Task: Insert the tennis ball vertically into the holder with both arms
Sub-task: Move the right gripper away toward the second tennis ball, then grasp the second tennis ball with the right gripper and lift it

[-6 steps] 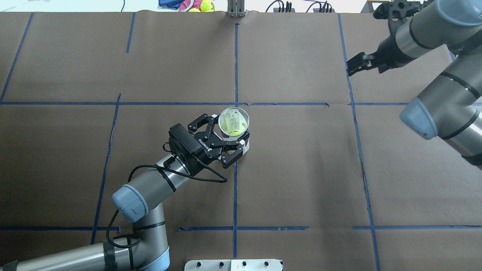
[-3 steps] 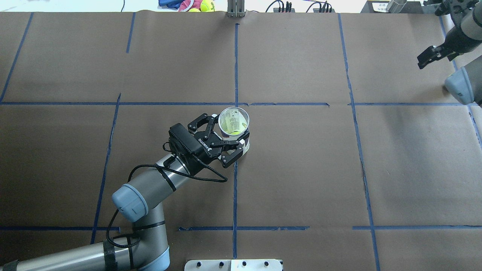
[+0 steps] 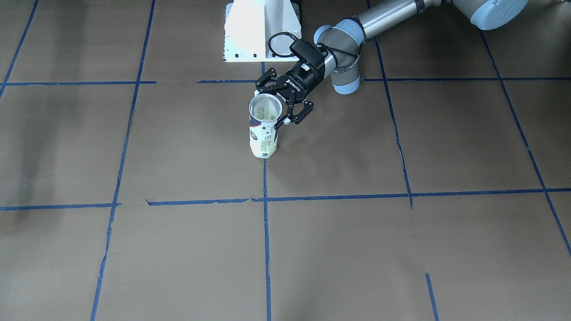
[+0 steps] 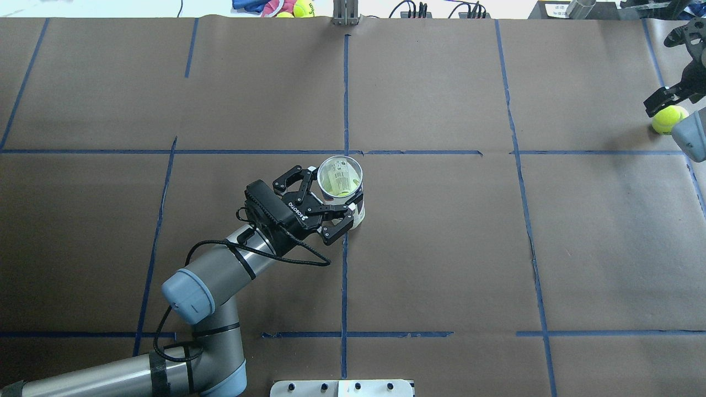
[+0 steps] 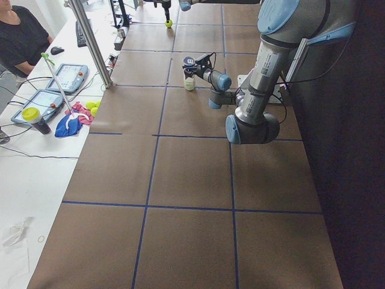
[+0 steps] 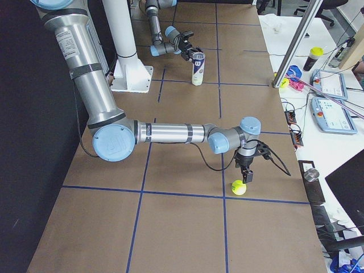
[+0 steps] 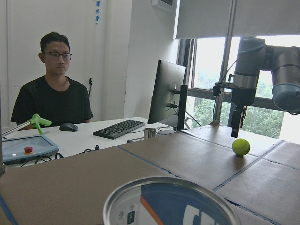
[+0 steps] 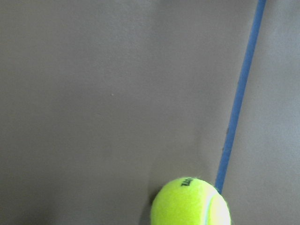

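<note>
**A:** How far along is it?

**B:** Early, I'd judge. The holder (image 3: 263, 133) stands upright, mouth open, near the middle of the surface (image 4: 441, 248). The left end effector (image 4: 329, 190) clasps it, one finger on each side below the rim.

**A:** And the tennis ball (image 4: 668, 119)?

**B:** It lies by the surface's right edge, toward the far corner, well apart from the holder. The right end effector (image 6: 244, 177) hangs just above it without touching. Its fingers are spread.

**A:** What's left?

**B:** Grasping the ball, carrying it over the mouth, and lowering it in.
</note>
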Tool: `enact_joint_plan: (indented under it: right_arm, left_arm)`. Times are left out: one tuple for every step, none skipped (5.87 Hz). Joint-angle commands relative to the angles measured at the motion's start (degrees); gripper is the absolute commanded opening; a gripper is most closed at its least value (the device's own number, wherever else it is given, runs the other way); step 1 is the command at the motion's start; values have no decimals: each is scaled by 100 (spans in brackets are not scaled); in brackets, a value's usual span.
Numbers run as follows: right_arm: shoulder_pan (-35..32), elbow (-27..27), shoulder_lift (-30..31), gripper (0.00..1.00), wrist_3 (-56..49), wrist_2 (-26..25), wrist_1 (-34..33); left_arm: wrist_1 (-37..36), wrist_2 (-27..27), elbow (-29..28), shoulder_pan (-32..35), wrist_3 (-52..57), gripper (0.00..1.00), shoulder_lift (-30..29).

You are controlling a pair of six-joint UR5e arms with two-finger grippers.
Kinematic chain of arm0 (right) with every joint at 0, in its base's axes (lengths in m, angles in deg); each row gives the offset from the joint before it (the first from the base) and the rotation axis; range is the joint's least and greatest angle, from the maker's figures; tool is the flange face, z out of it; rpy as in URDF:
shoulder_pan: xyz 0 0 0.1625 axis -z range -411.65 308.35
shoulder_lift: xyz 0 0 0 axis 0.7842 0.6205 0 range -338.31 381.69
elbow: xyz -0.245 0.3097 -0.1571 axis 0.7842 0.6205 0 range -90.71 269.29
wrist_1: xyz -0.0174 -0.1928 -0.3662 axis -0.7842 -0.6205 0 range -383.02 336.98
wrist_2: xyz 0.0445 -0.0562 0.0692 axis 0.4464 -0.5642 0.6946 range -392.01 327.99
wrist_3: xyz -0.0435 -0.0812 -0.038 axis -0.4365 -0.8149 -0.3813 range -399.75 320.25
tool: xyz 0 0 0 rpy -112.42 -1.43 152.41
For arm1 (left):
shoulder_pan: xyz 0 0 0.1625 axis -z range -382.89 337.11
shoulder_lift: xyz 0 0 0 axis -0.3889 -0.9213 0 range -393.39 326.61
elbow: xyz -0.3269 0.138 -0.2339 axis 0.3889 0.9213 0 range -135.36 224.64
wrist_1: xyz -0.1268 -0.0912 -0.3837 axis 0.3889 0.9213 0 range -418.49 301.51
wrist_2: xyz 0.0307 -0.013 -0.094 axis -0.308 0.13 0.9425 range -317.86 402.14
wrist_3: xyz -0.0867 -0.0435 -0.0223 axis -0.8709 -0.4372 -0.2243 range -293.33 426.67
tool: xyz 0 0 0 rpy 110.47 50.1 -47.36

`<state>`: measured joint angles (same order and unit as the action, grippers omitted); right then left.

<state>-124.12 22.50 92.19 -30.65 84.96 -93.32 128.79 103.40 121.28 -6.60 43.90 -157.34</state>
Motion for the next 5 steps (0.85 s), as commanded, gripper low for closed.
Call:
enact_joint_plan:
  right_arm:
    - [66,201,8,98,-75,-279,123]
    - [137,253,-10,98,-75,-350,131]
    - [242,289,-10,98,-75,-533,131]
    - [321,306,-19,98,-84,-561,131]
    - [330,359,-19,98,-84,-570,131]
  left_arm:
    - [1,0,9,-3,0,87,-5]
    - [1,0,9,-3,0,87,3]
    - [1,0,9,-3,0,87,-5]
    - [1,0,9,15,0,87,3]
    - [1,0,9,15,0,87,-5]
